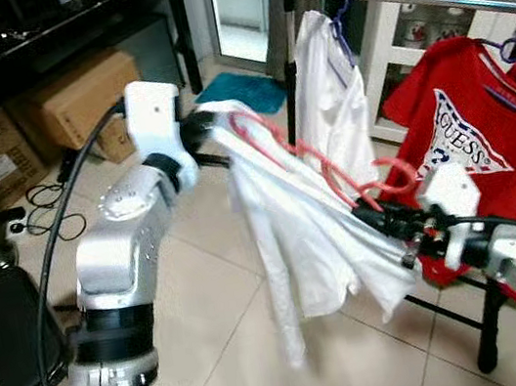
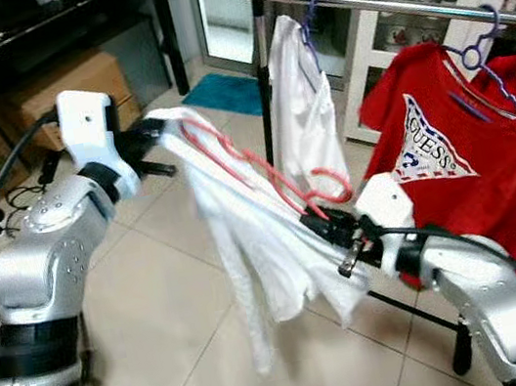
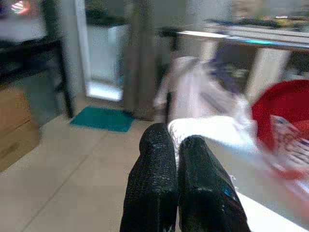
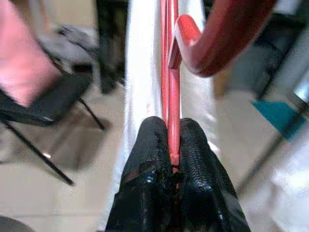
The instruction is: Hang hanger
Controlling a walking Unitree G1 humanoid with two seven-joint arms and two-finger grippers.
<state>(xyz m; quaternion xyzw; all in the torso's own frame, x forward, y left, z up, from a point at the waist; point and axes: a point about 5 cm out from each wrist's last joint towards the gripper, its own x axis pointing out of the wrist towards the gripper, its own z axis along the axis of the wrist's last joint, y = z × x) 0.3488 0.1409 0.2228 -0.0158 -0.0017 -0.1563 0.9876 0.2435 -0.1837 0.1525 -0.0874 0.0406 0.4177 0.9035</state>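
Gripping item: right gripper (image 4: 173,145), jaws clamped on red plastic hanger (image 2: 265,174) near its curled hook, which lies just past the fingertips. Left gripper (image 3: 176,164), jaws closed on the draped white cotton shirt (image 2: 256,243) at the far shoulder. Long axis spans both. Metal clothes rail (image 2: 385,5) beyond, above; right arm nearer.

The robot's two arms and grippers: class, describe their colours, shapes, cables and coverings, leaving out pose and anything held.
Both arms are built of rounded silver metallic segments joined by black rings. Each wrist carries a white boxy housing. A black cable loops along the left arm, another runs along the right forearm. The left gripper and right gripper have jaws of two long black fingers with a finely textured, woven-looking surface.
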